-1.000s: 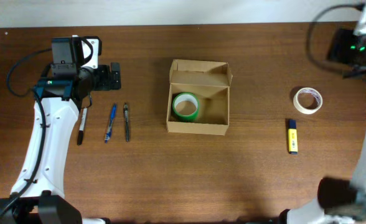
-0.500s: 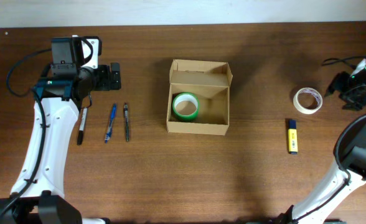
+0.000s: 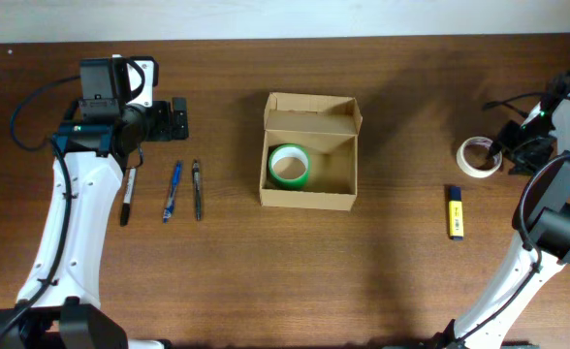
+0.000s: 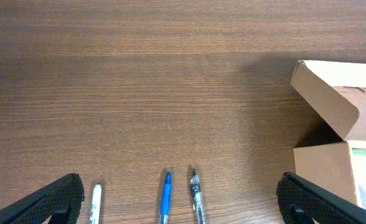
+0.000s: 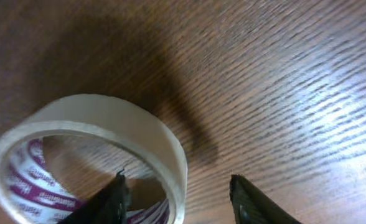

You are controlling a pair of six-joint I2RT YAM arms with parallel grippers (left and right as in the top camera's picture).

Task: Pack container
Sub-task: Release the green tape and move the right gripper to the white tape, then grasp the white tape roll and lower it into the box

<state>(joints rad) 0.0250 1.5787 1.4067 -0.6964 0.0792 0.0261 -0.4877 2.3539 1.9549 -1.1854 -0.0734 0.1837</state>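
Note:
The tan cardboard container [image 3: 309, 153] stands open at mid-table with its flap lid folded back, and a green tape roll [image 3: 288, 165] lies in its left half. Its corner shows in the left wrist view [image 4: 332, 134]. A white tape roll with a purple-printed core [image 3: 478, 155] lies at the right. My right gripper [image 3: 505, 153] is open and straddles that roll's rim [image 5: 164, 158], one finger inside and one outside. My left gripper [image 3: 176, 118] is open and empty, above the pens [image 4: 166, 199].
A black-and-white marker [image 3: 127, 194], a blue pen [image 3: 173, 190] and a grey pen [image 3: 198, 189] lie side by side left of the container. A yellow highlighter [image 3: 455, 212] lies below the white roll.
My right arm has swung down from the far right corner and set its open fingers around the rim of the white tape roll. The left arm has not moved.

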